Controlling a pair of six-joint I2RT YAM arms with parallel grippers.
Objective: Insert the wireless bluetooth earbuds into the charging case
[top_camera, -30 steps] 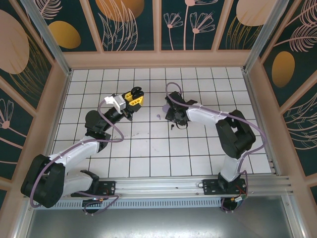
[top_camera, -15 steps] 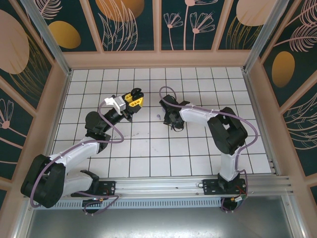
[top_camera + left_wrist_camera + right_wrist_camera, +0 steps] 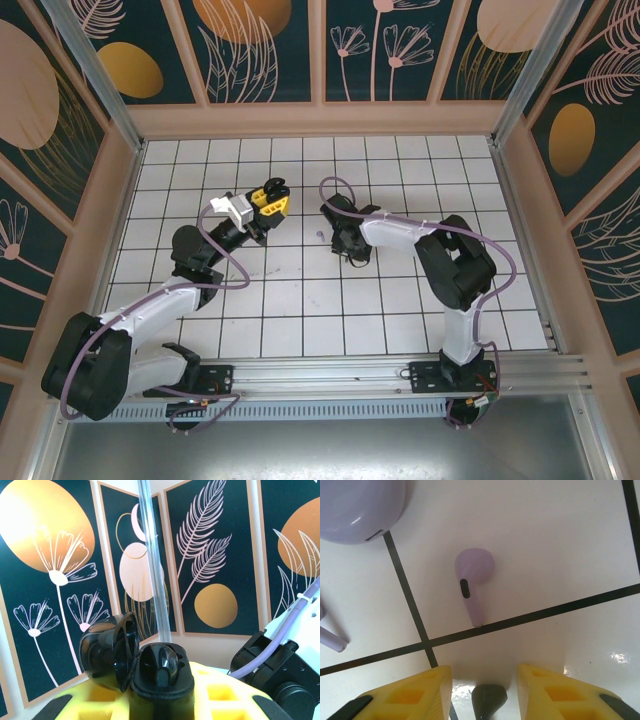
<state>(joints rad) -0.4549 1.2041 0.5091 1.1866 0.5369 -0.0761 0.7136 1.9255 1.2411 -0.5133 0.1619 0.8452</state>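
Observation:
My left gripper (image 3: 160,692) is shut on the black charging case (image 3: 161,672) and holds it up off the table. The case's lid (image 3: 112,647) hangs open to the left. From above, this gripper (image 3: 268,197) sits raised at left centre. My right gripper (image 3: 485,680) points down at the tiles, its yellow fingers (image 3: 415,692) apart. A black earbud (image 3: 489,700) lies between them with a gap on each side. A lilac earbud (image 3: 472,582) lies just ahead of the fingertips. From above, the right gripper (image 3: 345,240) is low on the tiles next to that lilac earbud (image 3: 318,236).
A rounded lilac object (image 3: 360,502) lies beyond the lilac earbud, at the upper left of the right wrist view. The stem of a second lilac earbud (image 3: 331,638) pokes in at the left edge. Wooden walls (image 3: 320,120) ring the white tiled floor (image 3: 400,320).
The right arm has moved slightly lower and its fingers have drawn closer together around the black earbud. The left arm and the case have not moved.

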